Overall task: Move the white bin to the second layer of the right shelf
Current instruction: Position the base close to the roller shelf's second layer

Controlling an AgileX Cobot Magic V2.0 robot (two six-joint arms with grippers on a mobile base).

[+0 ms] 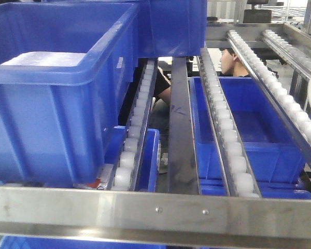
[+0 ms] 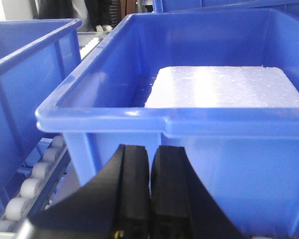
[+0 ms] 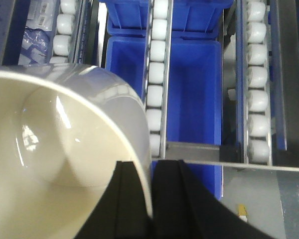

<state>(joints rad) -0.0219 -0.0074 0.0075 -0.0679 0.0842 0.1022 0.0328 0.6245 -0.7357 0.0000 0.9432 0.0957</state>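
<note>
Roller shelf (image 1: 233,155) spans blue crates (image 1: 57,98). Right hand (image 3: 150,199) pinches the bin (image 3: 55,164) by one rim; it may tilt, catching the lip (image 1: 155,210). Left hand (image 2: 149,199) sits closed, empty.

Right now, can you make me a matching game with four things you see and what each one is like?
Things:
1. white bin
2. big blue crate
3. left gripper
4. rollers

What it is like:
A. holds a white foam slab
B. small, white, lined up along rails
C. shut with nothing in it
D. pinched at its rim by the right gripper

Pairs: 1-D, 2-A, 3-C, 4-B
</note>
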